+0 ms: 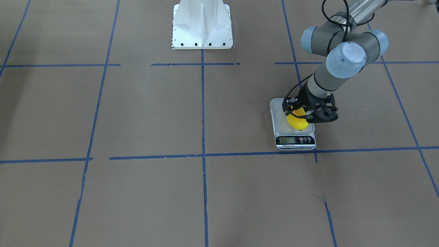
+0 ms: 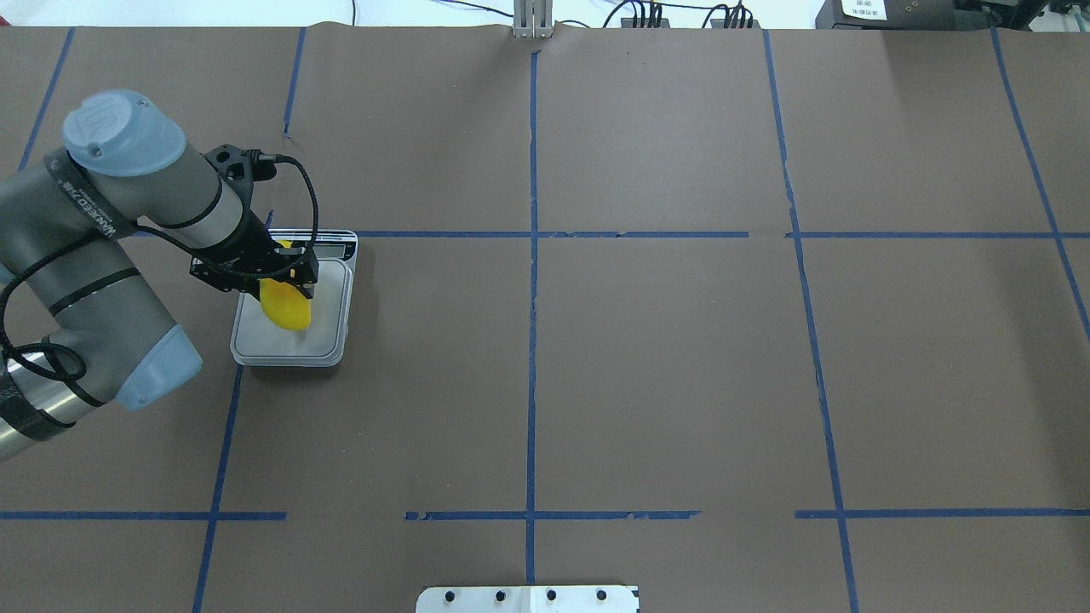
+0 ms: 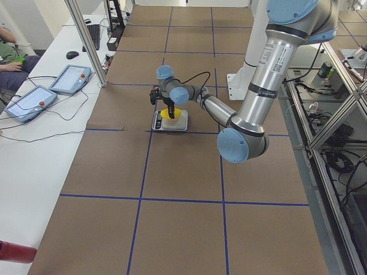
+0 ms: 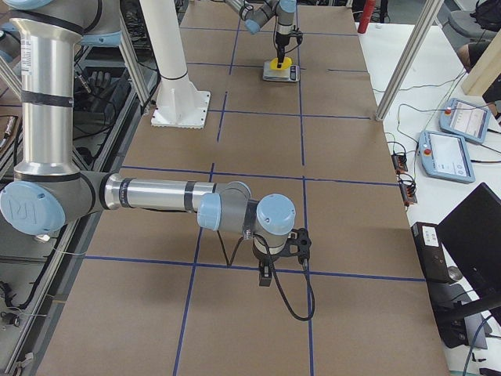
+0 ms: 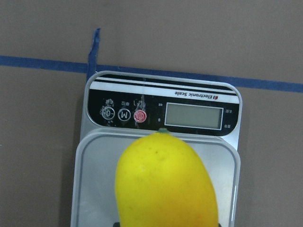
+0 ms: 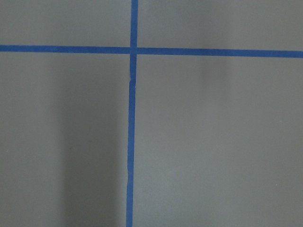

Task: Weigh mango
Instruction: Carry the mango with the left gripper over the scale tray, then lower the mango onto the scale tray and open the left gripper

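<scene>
The mango point(image 1: 297, 121) is bright yellow and oblong. My left gripper point(image 1: 299, 115) is shut on its upper part and holds it tilted, end down, over the platform of the small digital scale point(image 1: 282, 120). From overhead, the mango point(image 2: 287, 306) lies over the scale's point(image 2: 330, 306) middle. In the left wrist view the mango point(image 5: 165, 184) fills the lower middle, with the scale's blank display point(image 5: 194, 116) beyond it. I cannot tell whether the mango touches the platform. My right gripper point(image 4: 283, 252) shows only in the exterior right view, near the table's front, and I cannot tell its state.
Blue tape lines point(image 1: 203, 154) divide the brown paper-covered table. The robot's white base point(image 1: 202, 27) stands at the table's robot side. Operator pendants point(image 3: 34, 100) lie on a side bench, beside a metal post point(image 3: 86, 46).
</scene>
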Controlling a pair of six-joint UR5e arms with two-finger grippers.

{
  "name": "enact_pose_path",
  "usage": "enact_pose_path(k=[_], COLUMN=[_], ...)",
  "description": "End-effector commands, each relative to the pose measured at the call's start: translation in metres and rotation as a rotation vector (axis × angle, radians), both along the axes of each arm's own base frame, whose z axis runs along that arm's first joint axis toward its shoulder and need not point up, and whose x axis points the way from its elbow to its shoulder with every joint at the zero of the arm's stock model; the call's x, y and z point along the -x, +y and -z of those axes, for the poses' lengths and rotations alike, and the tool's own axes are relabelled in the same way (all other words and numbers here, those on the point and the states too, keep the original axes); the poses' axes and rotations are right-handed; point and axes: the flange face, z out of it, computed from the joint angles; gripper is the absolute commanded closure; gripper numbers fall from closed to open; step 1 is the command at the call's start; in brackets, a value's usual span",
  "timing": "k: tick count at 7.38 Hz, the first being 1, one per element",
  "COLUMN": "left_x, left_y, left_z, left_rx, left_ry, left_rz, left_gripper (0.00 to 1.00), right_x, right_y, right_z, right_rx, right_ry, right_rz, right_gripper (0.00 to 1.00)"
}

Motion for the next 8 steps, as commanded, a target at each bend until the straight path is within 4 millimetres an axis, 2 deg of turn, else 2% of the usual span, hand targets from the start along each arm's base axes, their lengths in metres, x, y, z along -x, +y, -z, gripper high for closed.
enact_pose_path(k=[1, 2, 3, 4, 6, 7, 8], left_x=[-0.001, 0.002, 0.021, 0.056, 0.144, 0.195, 0.26], left_y=[0.002, 0.003, 0.0, -0.01, -0.039, -0.058, -0.071], left_z=[0.002, 0.005, 0.015, 0.029, 0.027, 0.013, -0.01], left_rx=[-0.007, -0.015, -0.029, -0.053, -0.132, -0.194, -0.251], left_ry=[0.003, 0.006, 0.017, 0.036, -0.028, -0.084, -0.135], left_rz=[-0.002, -0.002, 0.02, 0.071, 0.088, 0.046, 0.008], left_gripper=[0.0, 0.0, 0.0, 0.0, 0.0, 0.0, 0.0], right_x=[0.0, 0.0, 0.0, 0.0, 0.0, 0.0, 0.0], right_y=[0.0, 0.0, 0.0, 0.0, 0.0, 0.0, 0.0], right_z=[0.0, 0.0, 0.0, 0.0, 0.0, 0.0, 0.0], right_rx=[0.001, 0.001, -0.001, 0.001, 0.001, 0.001, 0.001], right_ry=[0.0, 0.0, 0.0, 0.0, 0.0, 0.0, 0.0], right_rz=[0.0, 0.0, 0.0, 0.0, 0.0, 0.0, 0.0], right_gripper=[0.0, 0.0, 0.0, 0.0, 0.0, 0.0, 0.0])
